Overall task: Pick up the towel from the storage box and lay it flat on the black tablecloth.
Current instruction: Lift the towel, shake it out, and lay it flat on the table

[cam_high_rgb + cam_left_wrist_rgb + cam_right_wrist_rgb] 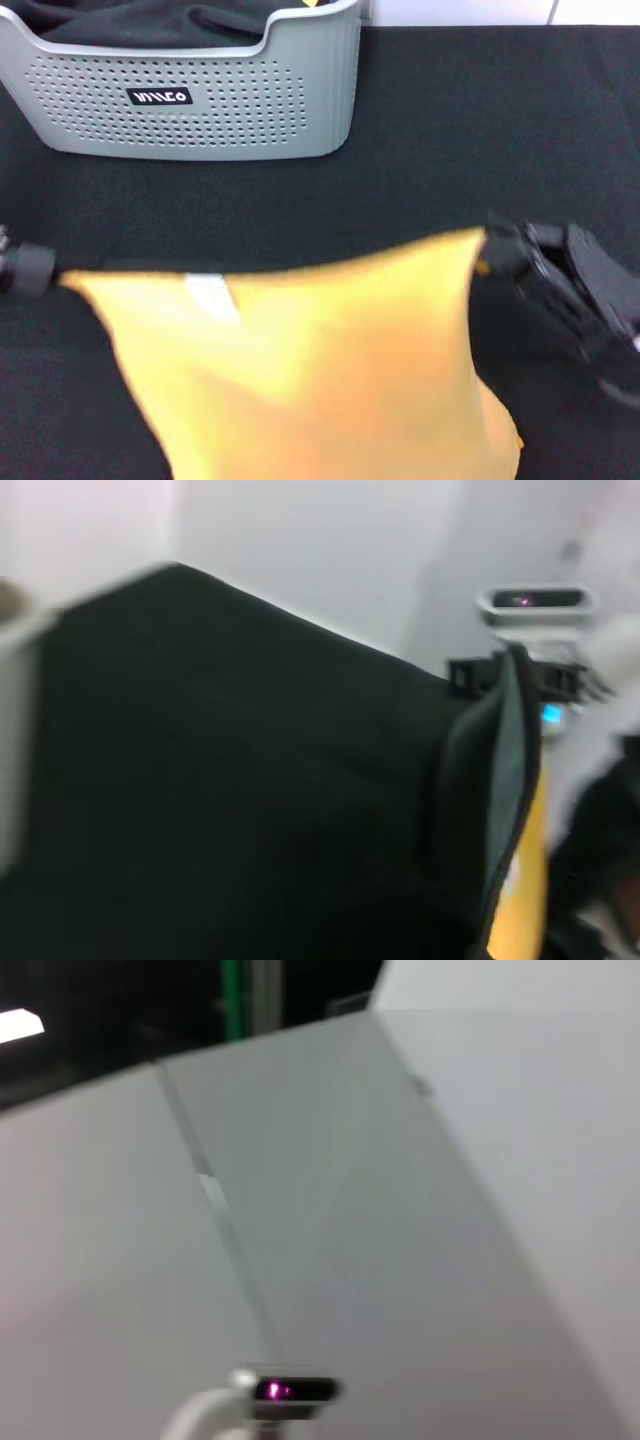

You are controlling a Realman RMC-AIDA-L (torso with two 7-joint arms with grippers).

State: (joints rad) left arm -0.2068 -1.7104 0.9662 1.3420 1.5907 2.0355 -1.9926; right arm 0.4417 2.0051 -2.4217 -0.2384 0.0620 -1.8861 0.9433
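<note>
towel [320,360]: out of the box, stretched wide between both grippers above the black tablecloth [480,130], orange side up, white label near left corner
left gripper [25,268]: at frame's left edge, pinching left corner
right gripper [505,255]: pinching right corner, arm raised
storage box [200,100]: far left, dark cloth inside

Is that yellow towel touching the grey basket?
Apart. In the head view a strip of black tablecloth lies between the towel and the storage box.
</note>
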